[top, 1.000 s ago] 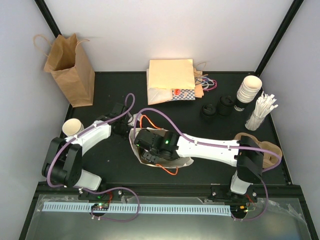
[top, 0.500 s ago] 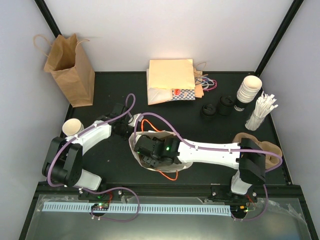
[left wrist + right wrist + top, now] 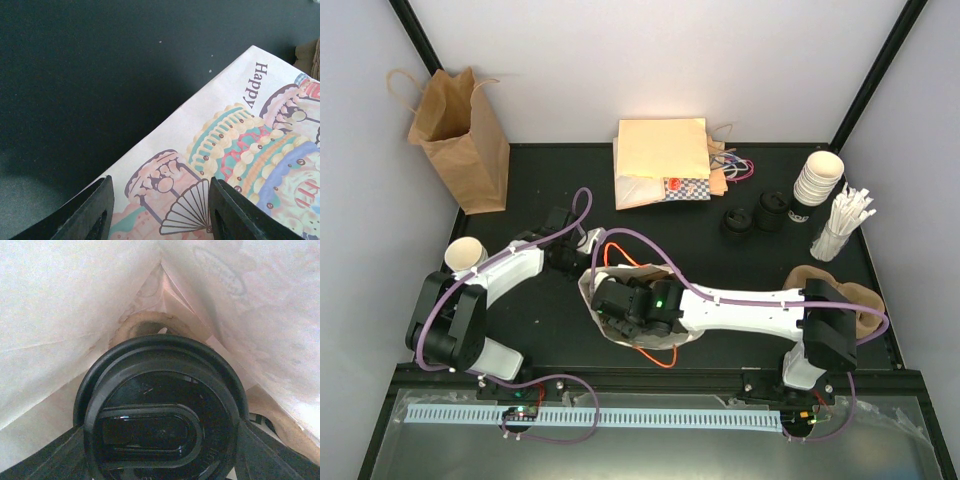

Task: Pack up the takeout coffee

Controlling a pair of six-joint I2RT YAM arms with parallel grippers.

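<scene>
Inside: the takeout coffee, a small paper cup under a round black plastic lid (image 3: 160,405), sits within a white paper gift bag (image 3: 588,285). Only the lid shows, its oval sip recess facing the right wrist camera and pale bag walls closing in around it.
Right hand (image 3: 160,452): down in the bag's mouth, a black finger pressed against each side of the lid, gripping the cup.
Left hand (image 3: 162,215): just beside the bag's far-left rim, fingers parted to a middling gap. The bag's printed outer face shows between them, with nothing seen clamped.
Lettering: "Happy" (image 3: 259,80) in dark serif type, the one word that can be read, set beside pastel drawings of tiered cakes on the bag's face.
Setting: black desk (image 3: 530,190), the gift bag at its near centre.
Far left: tall brown paper bag with twine handles (image 3: 460,140), upright and open.
Far centre: flat stack of tan paper bags (image 3: 660,150), a black-and-white checked print peeping from beneath, too small to read.
Right side: loose black plastic lids (image 3: 752,217), a stack of lidless cream cups (image 3: 817,178), a bundle of white paper-wrapped straws (image 3: 840,225), and a brown pulp cup carrier (image 3: 865,300) partly under the right arm.
Left edge: single lidless cream paper cup (image 3: 466,254) beside the left arm.
</scene>
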